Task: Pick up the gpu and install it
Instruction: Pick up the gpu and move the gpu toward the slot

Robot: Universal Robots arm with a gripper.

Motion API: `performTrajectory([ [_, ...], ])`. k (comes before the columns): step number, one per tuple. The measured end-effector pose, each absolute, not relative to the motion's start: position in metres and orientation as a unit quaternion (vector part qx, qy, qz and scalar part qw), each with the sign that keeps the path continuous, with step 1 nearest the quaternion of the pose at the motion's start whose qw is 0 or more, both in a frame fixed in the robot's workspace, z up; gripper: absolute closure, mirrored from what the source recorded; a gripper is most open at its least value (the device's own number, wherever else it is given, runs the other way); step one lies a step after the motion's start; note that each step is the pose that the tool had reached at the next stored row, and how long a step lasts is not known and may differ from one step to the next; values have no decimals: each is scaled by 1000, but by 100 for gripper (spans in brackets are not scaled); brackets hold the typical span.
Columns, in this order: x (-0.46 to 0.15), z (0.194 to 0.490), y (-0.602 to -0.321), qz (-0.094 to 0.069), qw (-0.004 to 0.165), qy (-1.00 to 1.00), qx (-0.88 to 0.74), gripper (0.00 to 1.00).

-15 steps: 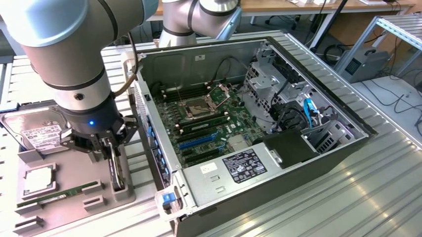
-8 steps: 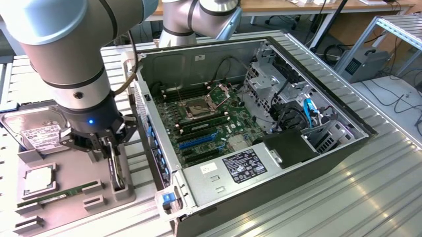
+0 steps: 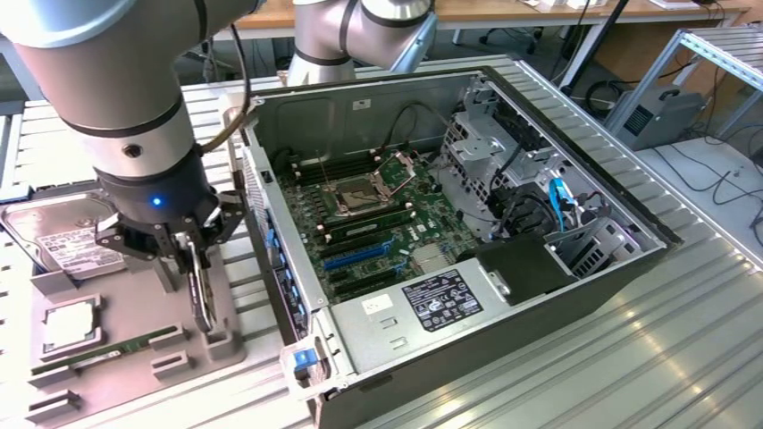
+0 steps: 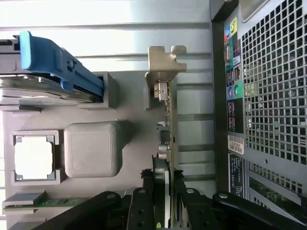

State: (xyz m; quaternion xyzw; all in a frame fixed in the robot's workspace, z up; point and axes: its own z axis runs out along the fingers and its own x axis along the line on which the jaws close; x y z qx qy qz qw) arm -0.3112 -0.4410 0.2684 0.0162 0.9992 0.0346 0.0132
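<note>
The gpu [image 3: 205, 308] stands on edge in the grey fixture tray [image 3: 221, 344], to the exterior view's left of the open computer case [image 3: 394, 313]. My gripper [image 3: 191, 268] reaches down over it. In the wrist view the gpu [image 4: 165, 120] is edge-on, with its silvery bracket [image 4: 165, 60] at the end away from the fingers. My gripper [image 4: 162, 179] is shut on the card's near end, one black finger [image 4: 141, 203] pressed to each face. I cannot tell whether the card rests in its slot or has lifted off it.
The tray also holds a hard drive [image 3: 66, 241] with a blue clip [image 4: 57, 62], a processor [image 3: 71, 326] and a green memory stick [image 3: 107, 350]. The motherboard [image 3: 370, 232] lies bare inside the case. The case's perforated rear wall [image 4: 268, 96] is close beside the card.
</note>
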Motion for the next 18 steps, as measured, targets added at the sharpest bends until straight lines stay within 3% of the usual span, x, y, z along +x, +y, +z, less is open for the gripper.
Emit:
performTrajectory([
  [10, -311, 286, -440, 66, 13, 998, 17, 73],
  [18, -311, 287, -438, 71, 13, 997, 17, 73],
])
